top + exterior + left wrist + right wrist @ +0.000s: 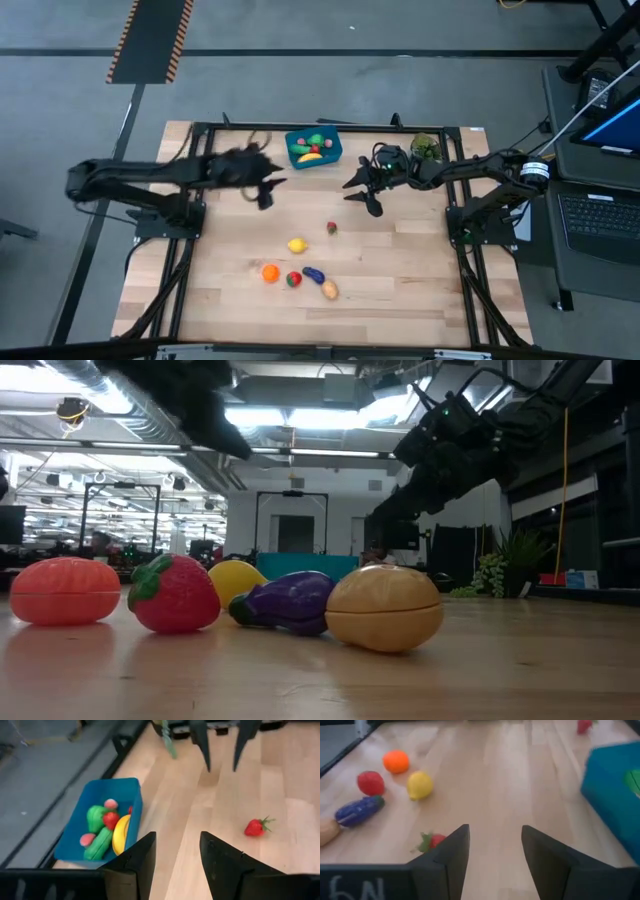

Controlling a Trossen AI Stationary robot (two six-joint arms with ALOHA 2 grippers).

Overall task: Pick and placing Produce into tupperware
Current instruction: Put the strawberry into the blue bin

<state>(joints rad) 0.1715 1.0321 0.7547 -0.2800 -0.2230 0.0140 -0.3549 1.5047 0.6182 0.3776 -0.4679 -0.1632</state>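
Observation:
The blue tupperware (pixel 313 149) stands near the table's far edge, with a banana, green pieces and red pieces inside it (pixel 100 820). On the bare wood lie a small strawberry (pixel 331 228), a lemon (pixel 297 244), an orange (pixel 270 272), a red strawberry (pixel 293 279), a purple eggplant (pixel 314 275) and a tan potato (pixel 329 290). My left gripper (pixel 265 190) hovers open and empty, left of and nearer than the box. My right gripper (pixel 365 193) hovers open and empty to the box's right, above and short of the small strawberry (pixel 432 841).
A leafy green plant sprig (pixel 425 147) sits at the far right corner, behind the right arm. The black frame rail (pixel 330 127) runs along the table's far edge just beyond the box. Bare wood lies between the two grippers and around the produce cluster near the front.

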